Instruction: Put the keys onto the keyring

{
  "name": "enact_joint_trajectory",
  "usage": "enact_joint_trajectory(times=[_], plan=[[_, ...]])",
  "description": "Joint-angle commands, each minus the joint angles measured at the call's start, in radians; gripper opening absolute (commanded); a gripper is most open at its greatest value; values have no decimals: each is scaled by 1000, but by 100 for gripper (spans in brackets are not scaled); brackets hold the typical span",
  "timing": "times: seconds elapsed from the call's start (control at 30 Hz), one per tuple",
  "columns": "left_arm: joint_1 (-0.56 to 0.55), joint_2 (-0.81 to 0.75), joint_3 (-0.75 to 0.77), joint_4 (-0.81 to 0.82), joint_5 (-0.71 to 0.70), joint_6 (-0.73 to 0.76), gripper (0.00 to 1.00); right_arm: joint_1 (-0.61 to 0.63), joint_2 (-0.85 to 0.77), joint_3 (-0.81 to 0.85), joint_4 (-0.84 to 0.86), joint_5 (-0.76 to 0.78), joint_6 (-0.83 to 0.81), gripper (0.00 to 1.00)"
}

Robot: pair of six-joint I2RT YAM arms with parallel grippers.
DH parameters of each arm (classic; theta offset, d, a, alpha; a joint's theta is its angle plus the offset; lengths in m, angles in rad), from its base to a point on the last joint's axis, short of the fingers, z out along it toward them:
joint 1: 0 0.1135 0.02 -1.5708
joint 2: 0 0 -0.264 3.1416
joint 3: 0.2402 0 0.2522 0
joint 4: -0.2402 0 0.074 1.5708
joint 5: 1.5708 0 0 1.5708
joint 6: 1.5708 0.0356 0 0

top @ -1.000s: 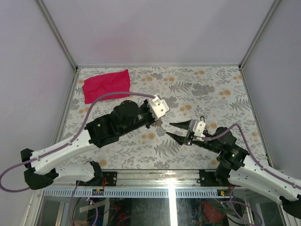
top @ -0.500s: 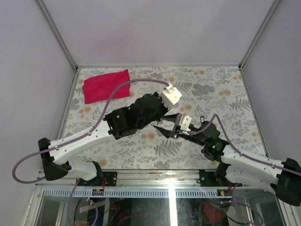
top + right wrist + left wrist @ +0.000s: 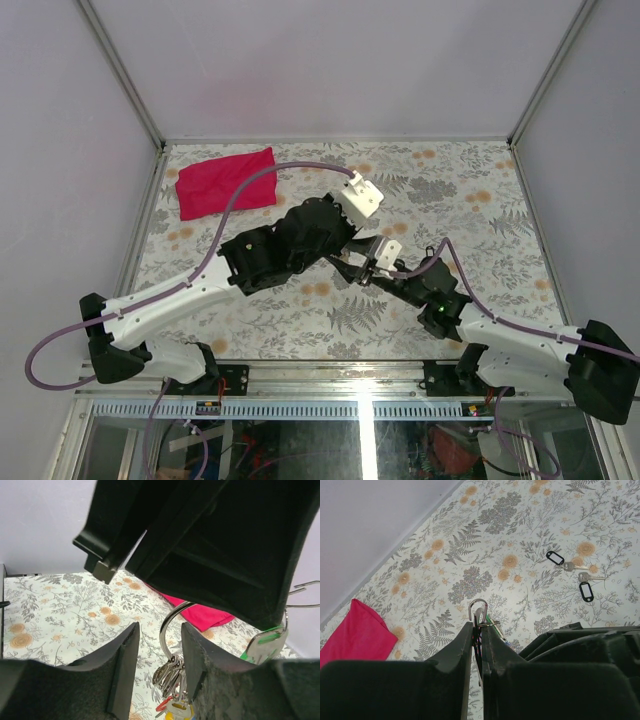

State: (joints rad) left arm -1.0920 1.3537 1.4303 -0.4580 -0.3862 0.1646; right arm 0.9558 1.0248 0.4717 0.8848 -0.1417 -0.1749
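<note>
My left gripper [image 3: 479, 626] is shut on the keyring [image 3: 479, 603], whose silver loop sticks out past the fingertips, with a green tag beside them. In the right wrist view the keyring [image 3: 170, 615] hangs under the black left gripper. A bunch of keys [image 3: 172, 672] with red and yellow heads dangles from it. My right gripper [image 3: 158, 628] is open, one finger on each side of the ring, not closed on it. A green-tagged key [image 3: 264, 642] hangs to the right. In the top view the left gripper [image 3: 350, 250] and the right gripper [image 3: 358, 265] meet above mid-table.
Two loose keys with black tags [image 3: 555, 557] [image 3: 586, 591] lie on the floral tablecloth, to the right in the left wrist view. A red cloth [image 3: 225, 182] lies at the back left. Grey walls enclose the table on three sides.
The left arm swung right and forward with the keyring. The right arm reached left toward it, so its open fingers now straddle the hanging ring.
</note>
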Motion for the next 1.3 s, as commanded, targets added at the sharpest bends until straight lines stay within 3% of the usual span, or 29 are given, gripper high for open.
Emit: enact_joint_trajectory(times=[0.0, 0.3, 0.43, 0.67, 0.83, 0.97, 1.13, 1.27], plan=[[3, -10, 49, 31, -8, -36, 0, 6, 36, 10, 145, 32, 9, 43], [3, -14, 37, 39, -39, -58, 1, 6, 60, 20, 172, 10, 79, 9], [8, -9, 30, 41, -40, -57, 19, 5, 22, 33, 100, -23, 103, 3], [11, -5, 25, 44, -28, -53, 41, 5, -25, 38, 40, -55, 132, 1], [12, -25, 9, 55, -30, -44, 44, 5, -33, 43, 25, -39, 171, 0], [31, -63, -22, 84, -25, -38, 46, 5, -55, 82, -95, 8, 225, 0], [247, -97, -43, 57, 228, -122, 46, 5, -94, 188, -417, 92, 312, 4], [395, -130, -113, 103, 328, -162, 50, 4, -103, 245, -600, 146, 311, 3]])
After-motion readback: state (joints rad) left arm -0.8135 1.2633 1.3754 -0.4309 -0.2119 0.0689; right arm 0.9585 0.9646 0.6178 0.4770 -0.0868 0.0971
